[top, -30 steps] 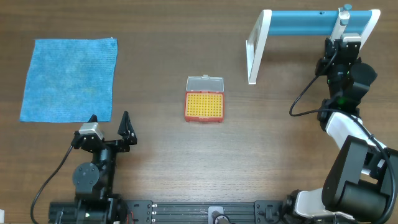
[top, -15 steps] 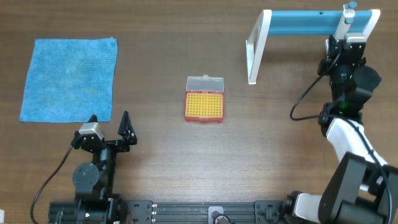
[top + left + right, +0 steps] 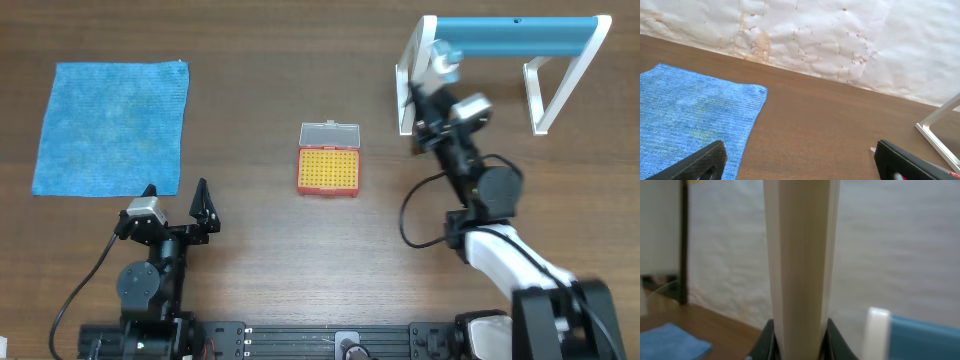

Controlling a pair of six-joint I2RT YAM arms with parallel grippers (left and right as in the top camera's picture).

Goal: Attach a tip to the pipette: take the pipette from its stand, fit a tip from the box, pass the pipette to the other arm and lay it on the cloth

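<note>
My right gripper is shut on the white pipette, whose blue-capped top points towards the stand's left leg. In the right wrist view the pipette stands as a pale column between the dark fingers. The stand, a blue bar on white legs, is at the back right. An orange tip box with yellow tips and an open clear lid sits mid-table, left of my right gripper. The blue cloth lies at the back left. My left gripper is open near the front left, just short of the cloth.
The right arm's black cable loops over the table beside the arm. Bare wooden table lies between the box and both arm bases. A pale wall stands behind the table.
My right gripper has swung left from the stand's right end to its left leg, carrying the pipette off the stand. The left arm has not moved.
</note>
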